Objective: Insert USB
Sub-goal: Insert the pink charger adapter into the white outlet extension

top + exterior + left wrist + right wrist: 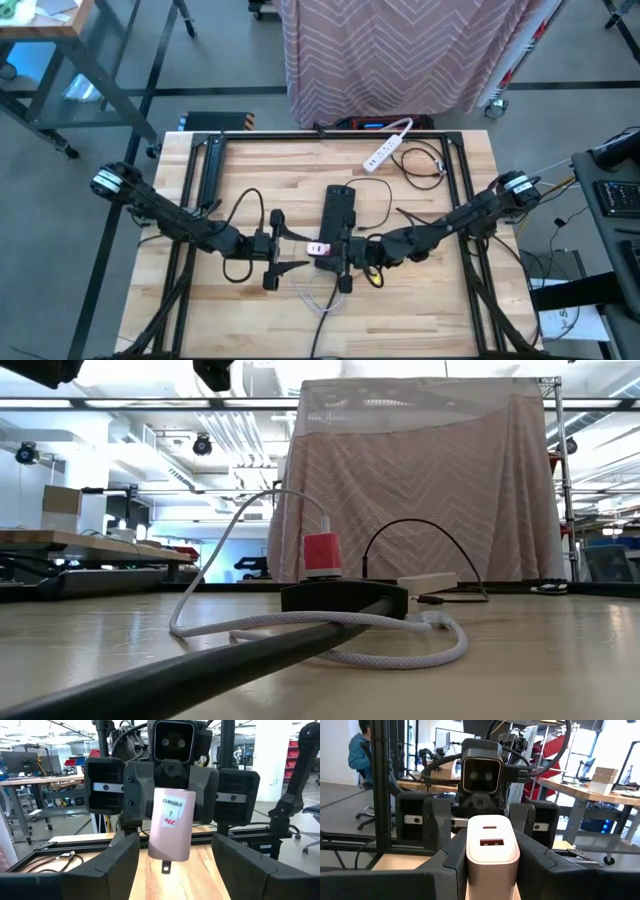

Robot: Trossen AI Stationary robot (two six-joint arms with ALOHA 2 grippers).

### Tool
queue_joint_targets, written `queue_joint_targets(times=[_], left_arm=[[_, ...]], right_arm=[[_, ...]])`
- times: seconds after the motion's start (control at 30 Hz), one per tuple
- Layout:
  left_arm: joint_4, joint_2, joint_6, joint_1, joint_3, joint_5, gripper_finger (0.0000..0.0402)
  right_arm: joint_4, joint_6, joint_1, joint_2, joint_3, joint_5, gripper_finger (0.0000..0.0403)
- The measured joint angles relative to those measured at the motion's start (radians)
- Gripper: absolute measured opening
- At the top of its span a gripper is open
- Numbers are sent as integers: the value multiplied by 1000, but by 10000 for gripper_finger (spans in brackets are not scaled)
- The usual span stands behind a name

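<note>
Right claw (pixel 492 865) pinches rounded glossy pink charger (pixel 492 851); left claw (pixel 170 870) spread wide.

I see a robotics lab: workbenches (pixel 580 782), monitors (pixel 446 737), a seated person (pixel 361 751) upper left, exposed ceiling pipes (pixel 235 430).

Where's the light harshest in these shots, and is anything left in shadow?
Low view: bright ceiling lights behind leave the flat black box in shadow. High view: even light on the pale wooden table, faint shadows only. Right wrist view: the pink-white charger block gripped in the right pincer glares pale; the open left pincer facing it looks dark.
</note>
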Motion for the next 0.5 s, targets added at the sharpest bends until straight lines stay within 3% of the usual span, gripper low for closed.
queue_joint_targets(times=[0.5], left_arm=[[-137,-39,-11,-1,-4,-59,251]], right_arm=[[-159,10,2,-146,0,4,99]])
